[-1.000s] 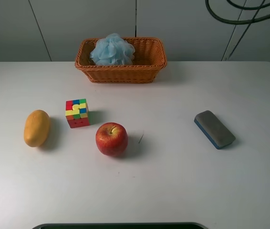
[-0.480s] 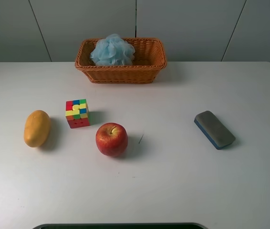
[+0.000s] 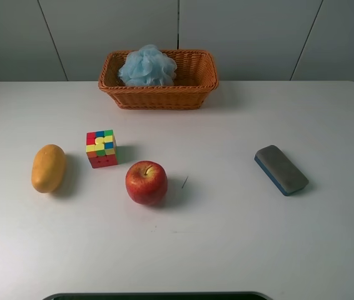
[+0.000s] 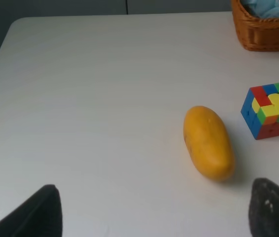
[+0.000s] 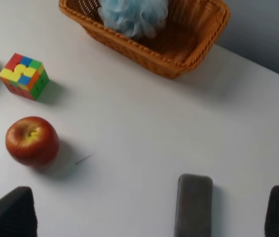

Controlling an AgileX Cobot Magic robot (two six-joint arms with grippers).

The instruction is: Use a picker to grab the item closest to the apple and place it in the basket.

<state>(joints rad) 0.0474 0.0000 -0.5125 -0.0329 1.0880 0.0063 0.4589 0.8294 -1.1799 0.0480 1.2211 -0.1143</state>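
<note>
The white tabletop (image 3: 239, 250) is smooth and matte, with wide bare stretches along its near edge and between the fruit and the eraser. Neither arm shows in the high view.

The left pincer (image 4: 154, 210) stands spread wide, its dark fingers (image 4: 272, 207) at the edges of its wrist view, gripping nothing. Ahead of it, just off its right-hand finger, lies the mango (image 4: 208, 142), a smooth yellow-orange oval. Beyond the mango sits the Rubik's cube (image 4: 271, 109), hard plastic with scrambled colour squares and sharp corners. Open tabletop runs away on the pincer's other side to a rounded table corner.

The right pincer (image 5: 152, 212) is likewise released and empty. Between its fingers, close in front, rests the blackboard eraser (image 5: 194, 203), a rounded bar with a grey felt face. Farther off toward its left finger is the glossy red apple (image 5: 32, 140), and past it the cube, the nearest thing to the apple, well apart from this pincer. At the far edge stands the woven wicker basket (image 3: 196, 87) holding a frilly pale-blue bath pouf (image 3: 147, 65).
</note>
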